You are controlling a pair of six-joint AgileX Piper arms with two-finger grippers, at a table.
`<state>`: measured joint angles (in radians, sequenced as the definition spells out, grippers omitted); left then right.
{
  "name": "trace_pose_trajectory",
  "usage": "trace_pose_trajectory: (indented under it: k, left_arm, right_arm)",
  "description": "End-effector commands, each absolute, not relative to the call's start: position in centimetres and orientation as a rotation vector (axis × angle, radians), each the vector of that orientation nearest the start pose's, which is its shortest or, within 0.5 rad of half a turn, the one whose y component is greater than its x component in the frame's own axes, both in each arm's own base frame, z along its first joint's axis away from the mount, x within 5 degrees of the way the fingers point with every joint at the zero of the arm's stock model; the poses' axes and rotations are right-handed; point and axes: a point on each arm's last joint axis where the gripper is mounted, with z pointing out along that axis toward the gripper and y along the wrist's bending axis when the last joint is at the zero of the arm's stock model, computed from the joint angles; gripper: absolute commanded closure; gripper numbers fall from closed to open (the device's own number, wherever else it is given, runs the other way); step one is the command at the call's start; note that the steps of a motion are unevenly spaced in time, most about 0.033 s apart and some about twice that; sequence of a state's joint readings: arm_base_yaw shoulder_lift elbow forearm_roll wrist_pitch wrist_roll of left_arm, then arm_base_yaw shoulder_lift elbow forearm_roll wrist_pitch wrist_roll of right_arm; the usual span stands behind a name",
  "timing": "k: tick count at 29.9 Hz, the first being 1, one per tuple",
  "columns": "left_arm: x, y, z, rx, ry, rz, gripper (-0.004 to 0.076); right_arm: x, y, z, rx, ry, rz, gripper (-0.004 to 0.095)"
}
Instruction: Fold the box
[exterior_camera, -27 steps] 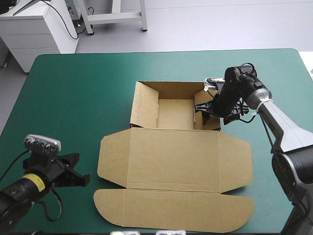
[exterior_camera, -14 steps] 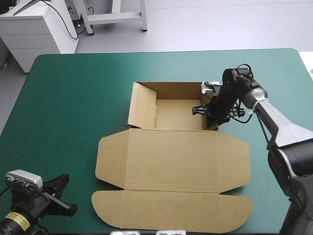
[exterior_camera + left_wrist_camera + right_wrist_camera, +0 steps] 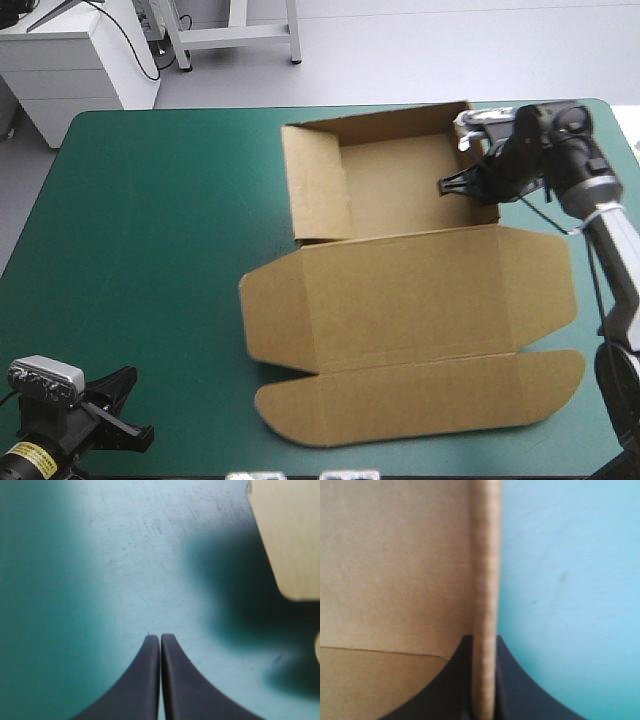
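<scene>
Near-left corner of your teal-green desk (image 3: 160, 230): your left pincer (image 3: 160, 638) is clenched on nothing, tips together over bare cover. There's a yellow label (image 3: 28, 460) on that arm, print too small to read. Moving right, the brown box (image 3: 410, 300) fills the desk's middle and right. Its tray walls stand up by the far edge, and the lid and rounded flap hang toward you, lifted off the desk. Your right pincer (image 3: 462, 185) is grasping the tray's right wall (image 3: 485, 580).

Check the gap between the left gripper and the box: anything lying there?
Nothing: between the left gripper and the box only bare teal-green cover shows, in both the high view and the left wrist view.
</scene>
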<state>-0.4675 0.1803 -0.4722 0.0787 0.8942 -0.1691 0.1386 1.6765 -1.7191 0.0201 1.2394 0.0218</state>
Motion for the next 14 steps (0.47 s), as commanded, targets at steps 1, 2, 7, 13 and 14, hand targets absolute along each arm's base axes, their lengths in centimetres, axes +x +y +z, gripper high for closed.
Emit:
trace_pose_trajectory:
  k: [1,2,7,13,14]
  left_arm:
    - [3.4,-1.1,29.1,0.316,2.004,-0.31,0.0732]
    - [3.4,-1.1,29.1,0.317,2.006,-0.31,0.0732]
    - [3.4,-1.1,29.0,0.317,2.013,-0.308,0.0732]
    - [3.3,-1.2,29.0,0.315,2.018,-0.322,0.0732]
    - [3.3,-1.2,29.0,0.313,2.018,-0.324,0.0732]
  right_arm:
    - [32.4,0.3,43.7,-0.02,2.484,-0.056,0.0928]
    - [32.1,-1.2,44.4,0.024,2.46,-0.096,0.0928]
    - [30.8,-8.2,46.5,0.247,2.343,-0.268,0.0928]
    - [30.9,-14.6,44.9,0.508,2.3,-0.277,0.0928]
    - [31.1,-15.4,44.3,0.532,2.309,-0.281,0.0928]
